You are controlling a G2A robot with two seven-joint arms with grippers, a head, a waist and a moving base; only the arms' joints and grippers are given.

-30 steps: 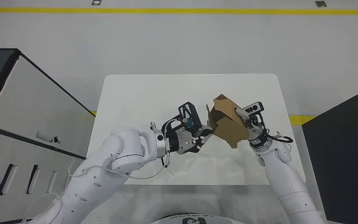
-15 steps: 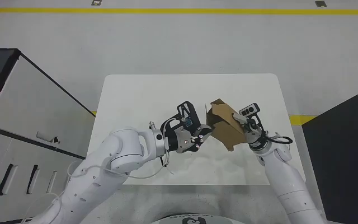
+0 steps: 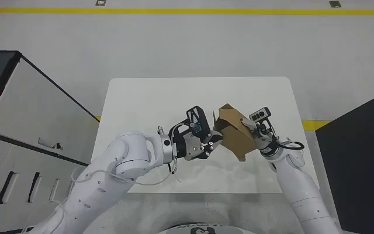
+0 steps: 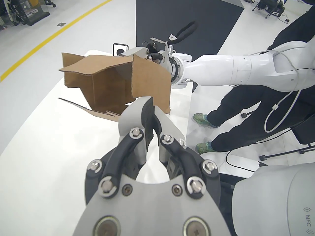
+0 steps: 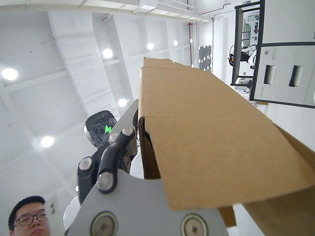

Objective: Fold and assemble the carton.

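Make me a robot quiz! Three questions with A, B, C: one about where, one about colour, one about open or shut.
1. Where is the carton?
A) flat on the floor
B) held by the right gripper
C) in a drawer

2. What colour is the carton?
A) brown
B) blue
C) pink

3. How is the left gripper?
A) wide open
B) holding a cup
C) shut and empty

Answers:
1 B, the right gripper clamps a carton wall.
2 A, it is plain brown cardboard.
3 C, it is closed with nothing inside.
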